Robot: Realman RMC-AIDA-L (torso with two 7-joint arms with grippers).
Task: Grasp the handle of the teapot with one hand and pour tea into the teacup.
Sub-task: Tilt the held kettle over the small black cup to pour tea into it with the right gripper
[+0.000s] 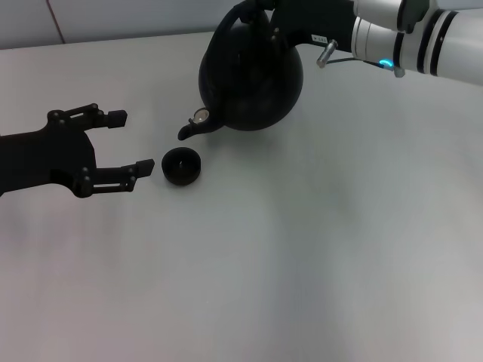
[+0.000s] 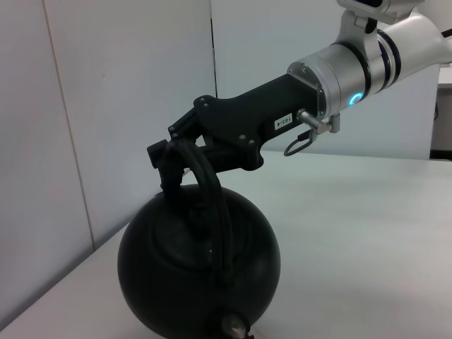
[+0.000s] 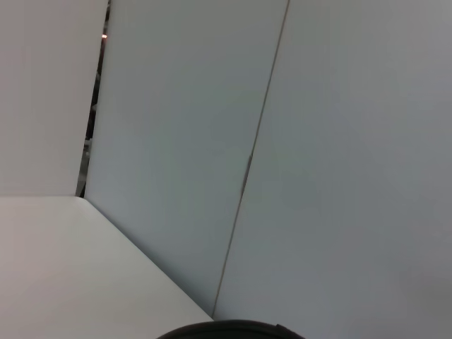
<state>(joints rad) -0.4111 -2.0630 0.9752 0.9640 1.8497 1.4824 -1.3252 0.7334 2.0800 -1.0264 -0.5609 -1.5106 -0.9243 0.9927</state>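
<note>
The big round black teapot [image 1: 253,72] is at the far middle of the table, tipped so its spout [image 1: 187,131] points down toward the teacup [image 1: 182,166], a tiny black bowl just in front of it. No stream of tea shows. My right gripper [image 1: 260,15] reaches in from the right and is shut on the arched black handle [image 1: 240,13]. The left wrist view shows this grip, with the right gripper [image 2: 173,159] clamped on the handle [image 2: 212,191] above the teapot [image 2: 191,275]. My left gripper [image 1: 132,143] stands open just left of the teacup, holding nothing.
The grey table [image 1: 317,249] stretches toward me and to the right. A pale wall [image 2: 127,106] rises behind the table's far edge. In the right wrist view, a dark curved rim [image 3: 233,330] shows at one edge of the picture.
</note>
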